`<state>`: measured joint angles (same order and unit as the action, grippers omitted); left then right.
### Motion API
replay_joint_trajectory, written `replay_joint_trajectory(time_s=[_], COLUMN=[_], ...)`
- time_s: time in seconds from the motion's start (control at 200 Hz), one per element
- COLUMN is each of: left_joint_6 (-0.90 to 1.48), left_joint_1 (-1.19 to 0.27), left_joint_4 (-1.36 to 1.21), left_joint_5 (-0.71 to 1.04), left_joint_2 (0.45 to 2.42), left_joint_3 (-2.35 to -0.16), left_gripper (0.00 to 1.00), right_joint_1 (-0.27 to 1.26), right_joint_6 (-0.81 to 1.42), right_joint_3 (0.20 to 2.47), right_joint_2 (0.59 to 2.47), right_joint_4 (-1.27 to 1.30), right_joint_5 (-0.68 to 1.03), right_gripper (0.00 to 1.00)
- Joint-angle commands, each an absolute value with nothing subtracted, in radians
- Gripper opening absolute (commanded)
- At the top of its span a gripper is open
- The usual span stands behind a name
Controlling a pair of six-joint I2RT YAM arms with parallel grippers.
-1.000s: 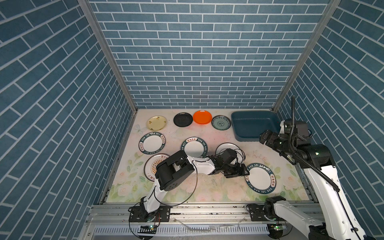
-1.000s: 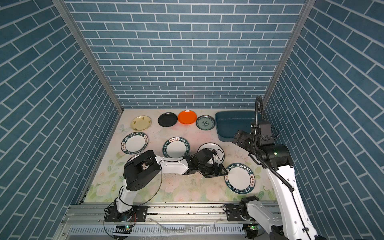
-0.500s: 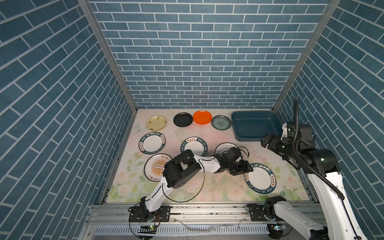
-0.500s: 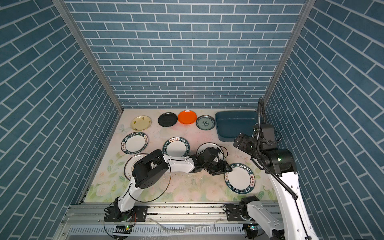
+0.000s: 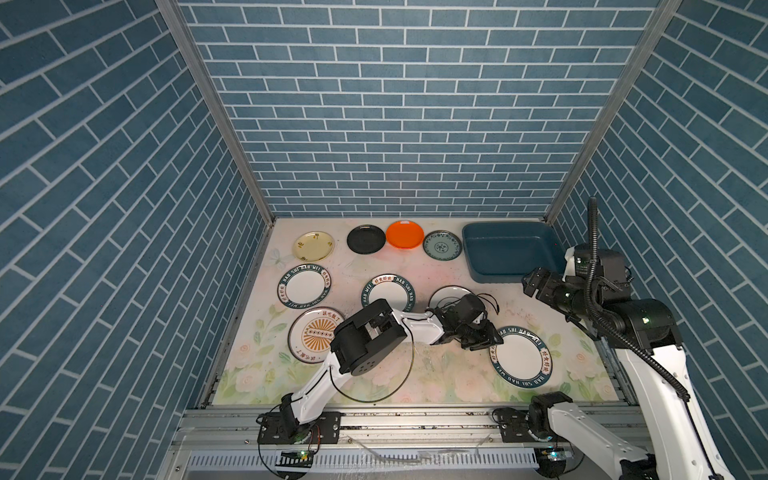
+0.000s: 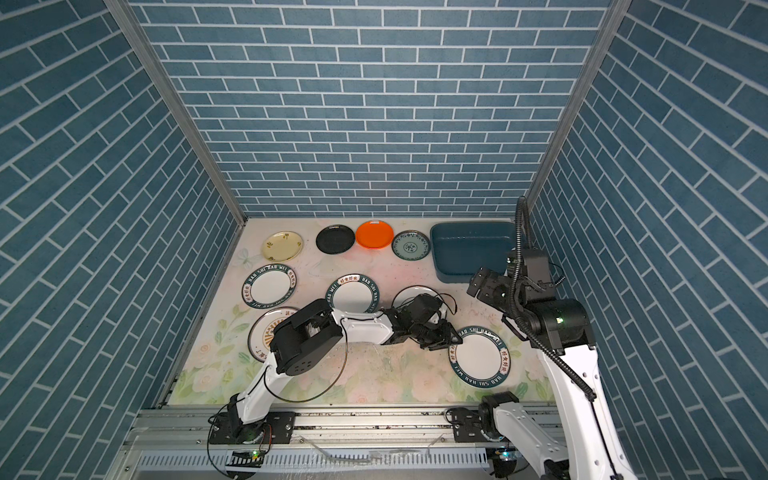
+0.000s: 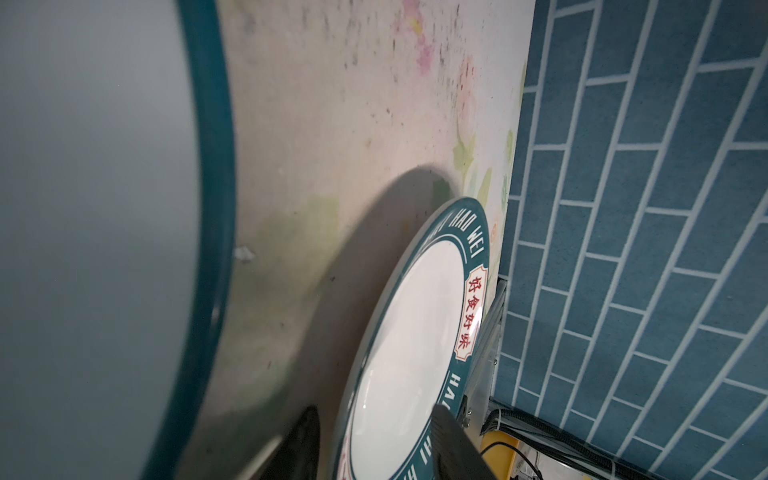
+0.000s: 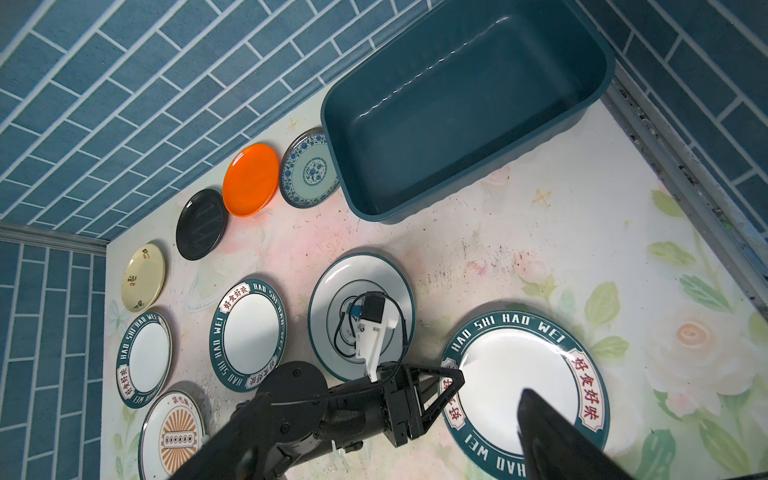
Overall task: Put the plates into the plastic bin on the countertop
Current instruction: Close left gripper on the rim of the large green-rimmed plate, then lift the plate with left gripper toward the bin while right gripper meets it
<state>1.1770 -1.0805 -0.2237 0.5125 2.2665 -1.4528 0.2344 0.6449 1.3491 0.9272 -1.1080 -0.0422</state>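
**A:** Where's your left gripper right now?

**B:** Down on the countertop, at the left edge of the lettered plate, the one lying flat at the front right. In the left wrist view one finger lies over the plate's white face and the other sits outside the rim, so your jaws straddle the edge. Whether they've bitten, I can't tell. There looks to be a sliver of gap on the outer side.

**A:** And the right gripper?

**B:** Jaws spread wide, nothing in them, hanging just off the near corner of the plastic bin. No plate is in the bin; all nine lie on the countertop.

**A:** How will that plate handle?

**B:** Stiff and glossy, I'd say; you can see the glare on its face. It won't sag, but it's slick, so a shallow pinch could let it slide out. It lies flat, so the rim is your only hold. Get the lower finger properly under the lip and bite deep onto the dark lettered band.

**A:** Weight?

**B:** Probably modest, but you're holding one edge, so the far side will want to droop and twist in the pads. Lift slowly and hold it near level.

**A:** Breakable?

**B:** I can't tell the material from here. Treat it as chippable: lower it into the bin, don't drop it, and mind the ringed plate just beside your wrist.
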Motion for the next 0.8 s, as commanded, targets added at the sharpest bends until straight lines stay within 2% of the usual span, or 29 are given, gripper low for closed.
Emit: replay_joint_trajectory(time_s=[0.0, 0.415, 0.795], left_joint_6=[1.169, 1.167, 1.145], left_joint_1=[-1.087, -1.089, -1.092], left_joint_4=[-0.150, -0.120, -0.111], left_joint_5=[0.494, 0.476, 0.468], left_joint_2=[2.297, 2.296, 2.281], left_joint_3=[-1.460, -1.465, -1.474], left_gripper=[0.39, 0.15, 0.02], right_joint_1=[0.230, 0.229, 0.229], right_joint_6=[0.614, 0.614, 0.617], right_joint_3=[1.365, 1.365, 1.364], right_joint_2=[0.927, 0.927, 0.925], right_joint_4=[-1.131, -1.129, -1.126], right_joint_5=[-0.067, -0.062, -0.057], right_gripper=[0.92, 0.92, 0.92])
